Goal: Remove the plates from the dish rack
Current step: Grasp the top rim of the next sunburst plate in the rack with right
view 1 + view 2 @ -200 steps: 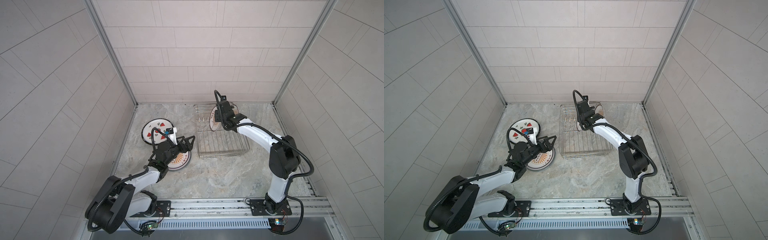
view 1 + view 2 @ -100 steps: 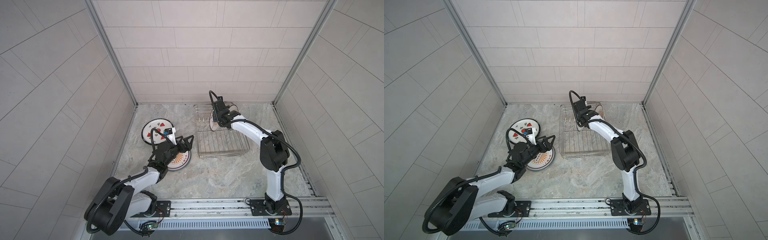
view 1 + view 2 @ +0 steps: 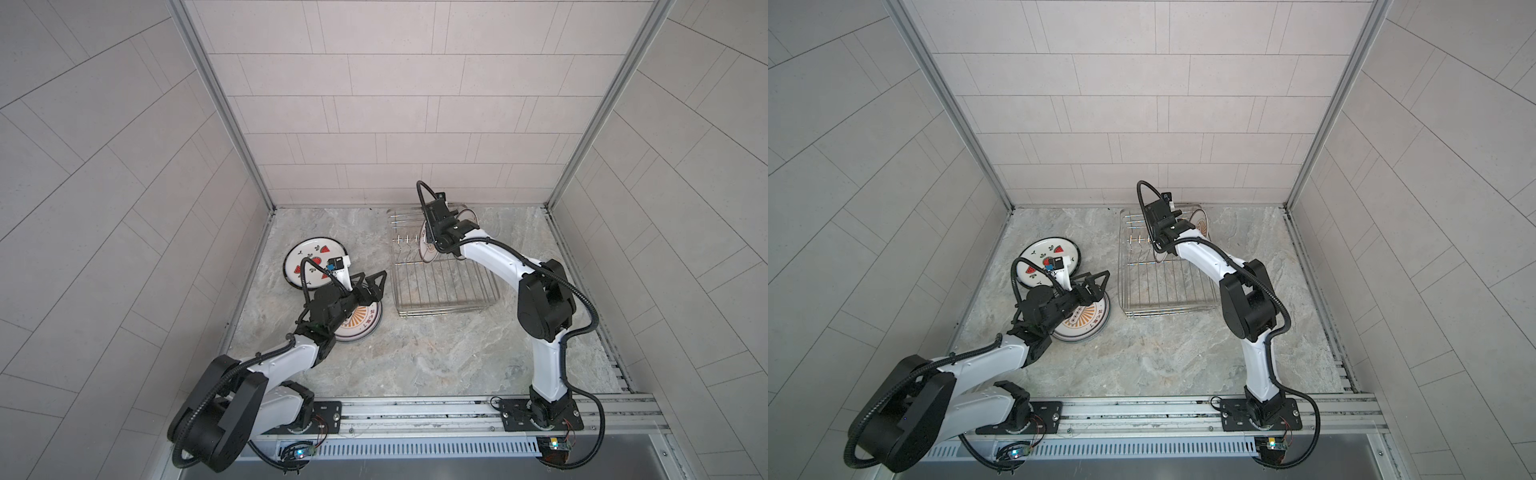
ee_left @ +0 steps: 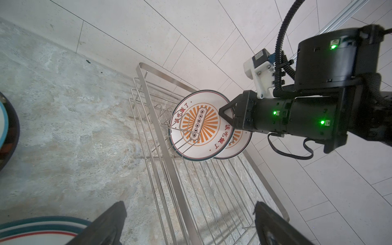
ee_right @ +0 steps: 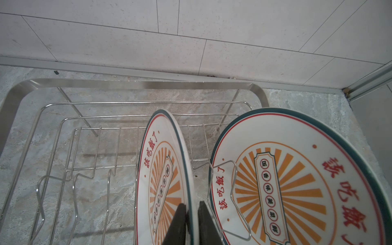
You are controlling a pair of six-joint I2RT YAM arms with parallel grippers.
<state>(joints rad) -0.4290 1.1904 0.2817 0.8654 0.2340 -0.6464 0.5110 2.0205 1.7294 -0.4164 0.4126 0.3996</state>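
Rack [image 3: 451, 291] sits right of middle at the back of the stone table [image 3: 436, 361]. Two sunburst plates stand among its far prongs, the tilted plate [image 5: 297, 180] at the end and the upright plate [image 5: 163, 169] just beside it; a watermelon plate [image 3: 307, 255] and a flat plate [image 3: 365, 328] lie on the table left of the rack. My right gripper [image 5: 192, 210] is pinched onto the upright plate's rim; my left gripper [image 3: 372, 279] is spread wide, empty, over the flat plate's edge.
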